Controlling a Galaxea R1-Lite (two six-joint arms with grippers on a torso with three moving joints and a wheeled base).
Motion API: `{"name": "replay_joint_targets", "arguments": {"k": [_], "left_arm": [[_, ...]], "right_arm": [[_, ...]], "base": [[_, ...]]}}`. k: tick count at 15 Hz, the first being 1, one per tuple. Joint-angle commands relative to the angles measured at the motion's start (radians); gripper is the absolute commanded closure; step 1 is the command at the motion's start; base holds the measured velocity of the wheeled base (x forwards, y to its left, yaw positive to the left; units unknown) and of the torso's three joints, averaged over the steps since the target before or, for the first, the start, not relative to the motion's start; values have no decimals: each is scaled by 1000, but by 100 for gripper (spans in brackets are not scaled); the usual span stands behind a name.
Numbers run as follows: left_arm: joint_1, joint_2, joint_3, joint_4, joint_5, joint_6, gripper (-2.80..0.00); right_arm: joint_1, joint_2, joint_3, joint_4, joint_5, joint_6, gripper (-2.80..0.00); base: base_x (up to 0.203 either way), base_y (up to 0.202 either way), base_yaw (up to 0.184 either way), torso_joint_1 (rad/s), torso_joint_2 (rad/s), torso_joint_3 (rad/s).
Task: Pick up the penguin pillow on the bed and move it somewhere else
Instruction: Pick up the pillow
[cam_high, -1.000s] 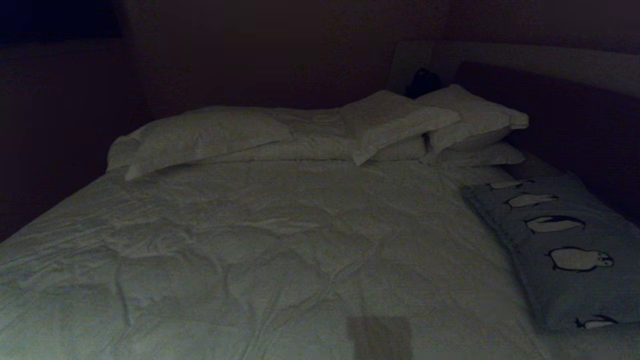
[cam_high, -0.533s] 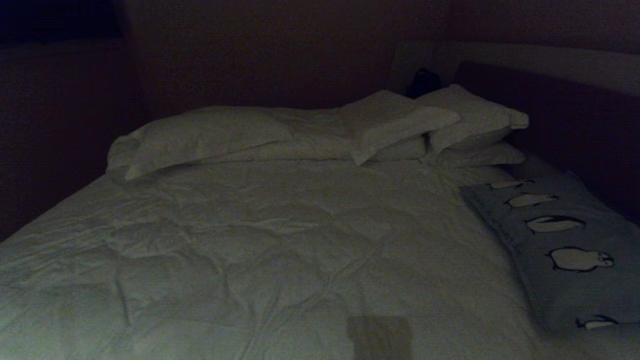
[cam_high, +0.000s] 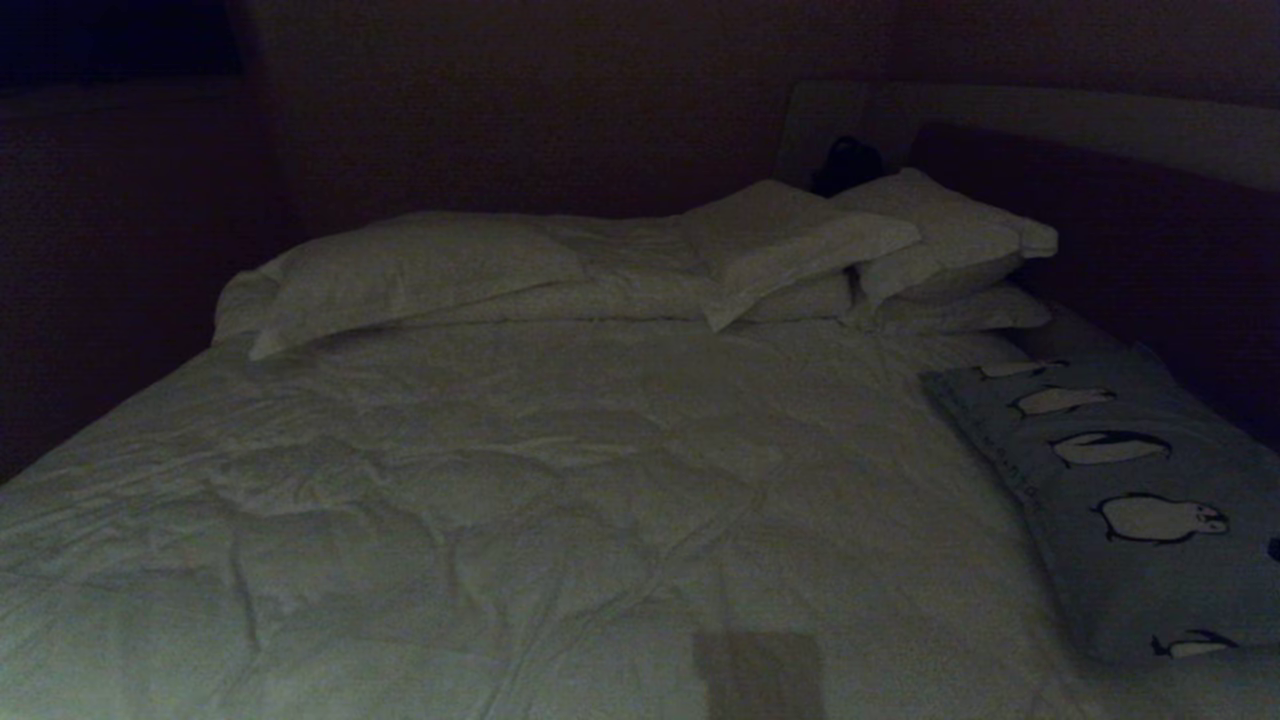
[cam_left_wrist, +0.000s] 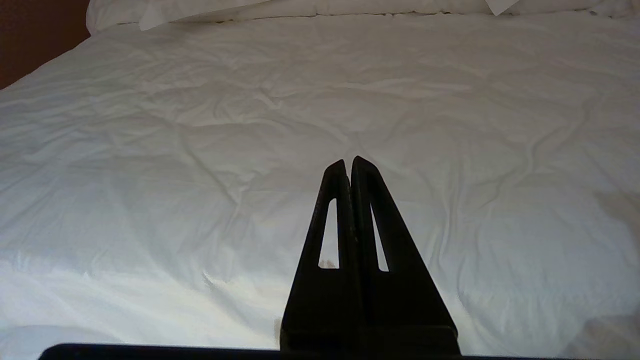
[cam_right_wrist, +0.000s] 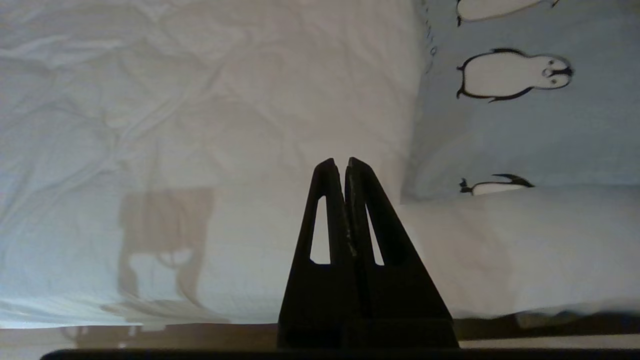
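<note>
**Penguin pillow lies at the bed's right edge, both tools closed and empty**

We look down a dim room onto the bed, its wrinkled white duvet filling most of the head view. Along the far side we see a dark headboard with a pale border, and in front of it plain white pillows, one long one to the left and a small stack to the right. A small dark object sits behind that stack; we cannot tell what it is.

The penguin pillow lies flat on the duvet along the right edge of the bed, its long side running from near to far, with a row of black-and-white penguins across its grey-blue cover.

Only the tip of the right tool shows in the head view, at the right edge. In the right wrist view we see the right tool with its fingers pressed together and holding nothing, above the duvet just left of the pillow's near corner and not touching it. In the left wrist view the left tool also has its fingers together, empty, over bare duvet on the near part of the bed.
</note>
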Motion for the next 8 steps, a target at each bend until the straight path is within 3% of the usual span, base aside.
{"name": "replay_joint_targets", "arguments": {"k": [1, 8], "left_arm": [[0, 0, 0, 0, 0, -1, 0], [0, 0, 0, 0, 0, -1, 0]], "right_arm": [[0, 56, -13, 2, 0, 7, 0], [-3, 140, -97, 64, 0, 18, 0]], "base": [[0, 0, 0, 0, 0, 0], [0, 0, 0, 0, 0, 0]]}}
